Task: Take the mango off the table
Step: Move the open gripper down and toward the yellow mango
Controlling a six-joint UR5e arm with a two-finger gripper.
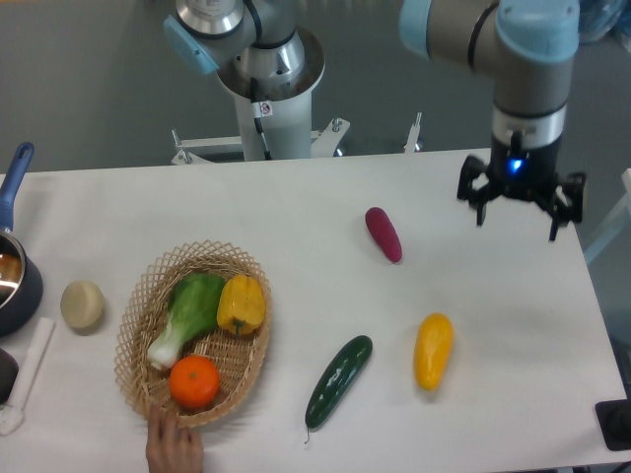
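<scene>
The mango lies on the white table at the front right, a smooth yellow oval shading to orange at its near end. My gripper hangs over the table's back right, well behind the mango and a little to its right. Its fingers are spread wide with nothing between them. Nothing hides the mango.
A dark green cucumber lies left of the mango. A purple vegetable lies mid-table. A wicker basket holds bok choy, a yellow pepper and an orange, with a human hand at its near rim. A pot and a beige lump sit far left.
</scene>
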